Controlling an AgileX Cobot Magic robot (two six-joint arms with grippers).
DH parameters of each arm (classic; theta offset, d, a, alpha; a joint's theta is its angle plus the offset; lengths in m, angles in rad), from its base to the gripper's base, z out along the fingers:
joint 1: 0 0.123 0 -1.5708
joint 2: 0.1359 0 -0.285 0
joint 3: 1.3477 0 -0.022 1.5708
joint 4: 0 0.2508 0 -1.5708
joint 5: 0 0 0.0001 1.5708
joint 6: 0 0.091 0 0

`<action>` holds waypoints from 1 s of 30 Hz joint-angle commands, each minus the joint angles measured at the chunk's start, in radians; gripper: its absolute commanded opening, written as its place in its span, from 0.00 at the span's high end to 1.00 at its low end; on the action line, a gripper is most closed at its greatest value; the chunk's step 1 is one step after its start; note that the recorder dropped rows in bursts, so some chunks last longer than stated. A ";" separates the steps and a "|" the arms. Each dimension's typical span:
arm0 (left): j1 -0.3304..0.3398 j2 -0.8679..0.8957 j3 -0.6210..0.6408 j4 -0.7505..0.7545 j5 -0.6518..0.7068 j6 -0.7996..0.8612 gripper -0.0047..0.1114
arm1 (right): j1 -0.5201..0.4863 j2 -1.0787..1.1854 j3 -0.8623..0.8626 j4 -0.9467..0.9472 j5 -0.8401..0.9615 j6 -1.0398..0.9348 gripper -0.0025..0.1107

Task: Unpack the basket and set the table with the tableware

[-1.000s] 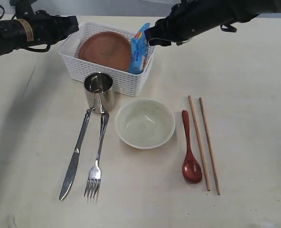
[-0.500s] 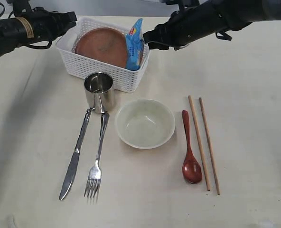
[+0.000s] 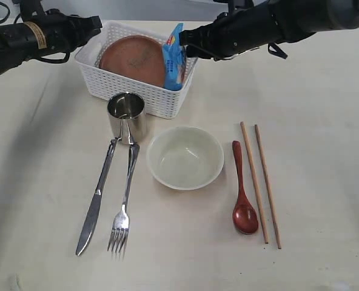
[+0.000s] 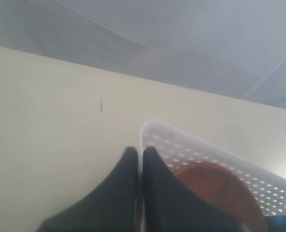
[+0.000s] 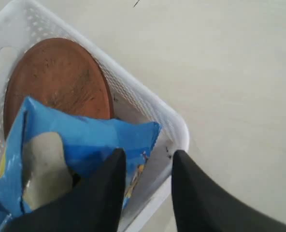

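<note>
Basket (image 3: 137, 97) as landmark: stands toward the far side of the surface (image 3: 325, 121), with the reddish-brown plate (image 3: 134, 60) tilted inside and a blue chip bag (image 3: 174, 57) upright at the right end, against the plate's edge.

Laid out in front of the basket: steel cup (image 3: 127, 115) just beside the front wall; knife (image 3: 94, 203) and fork (image 3: 124, 206) side by side beyond the cup; cream bowl (image 3: 184, 157) to their right; then spoon (image 3: 242, 194) and chopsticks (image 3: 254, 182), farthest right.

Left end effector (image 4: 139, 151): pressed together on the basket's left rim, with the thin white wall pinched between the fingers. Judged to be steadying the basket.

Right end effector (image 5: 148, 154): over the basket's right end, jaws apart, straddling the bag's corner and, by the look of it, the basket's wall as well. Nothing gripped yet.

Step in hand, as a judgement: clearing the bag to free the plate.

- Move inward from the wall until only the bag lies between the jaws.
- Close on the flat sealed edge, not the puffed middle.
- Lift straight up, clear of the rim.
- Expect the plate to settle once its neighbour goes; go slowly.
- Hold the rim down firmly with the left, since a light basket may ride up.
- Set the bag well apart from the basket and the place setting.
</note>
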 commanded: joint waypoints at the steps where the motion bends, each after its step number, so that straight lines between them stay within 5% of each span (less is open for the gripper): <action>1: -0.007 -0.003 -0.002 -0.008 -0.016 0.004 0.96 | -0.004 -0.002 -0.005 0.019 -0.004 -0.008 0.78; 11: -0.007 -0.003 -0.002 0.008 -0.016 0.004 0.96 | -0.004 -0.002 -0.005 -0.003 0.032 0.027 0.78; 18: -0.007 -0.003 -0.002 0.014 -0.016 0.004 0.96 | -0.004 -0.002 -0.005 -0.131 0.031 0.158 0.60; 24: -0.007 -0.003 -0.002 0.033 -0.016 -0.003 0.96 | -0.004 0.006 -0.005 -0.131 0.027 0.194 0.74; 30: -0.013 -0.003 -0.002 0.038 -0.016 -0.007 0.96 | -0.004 0.054 -0.005 -0.102 -0.041 0.201 0.74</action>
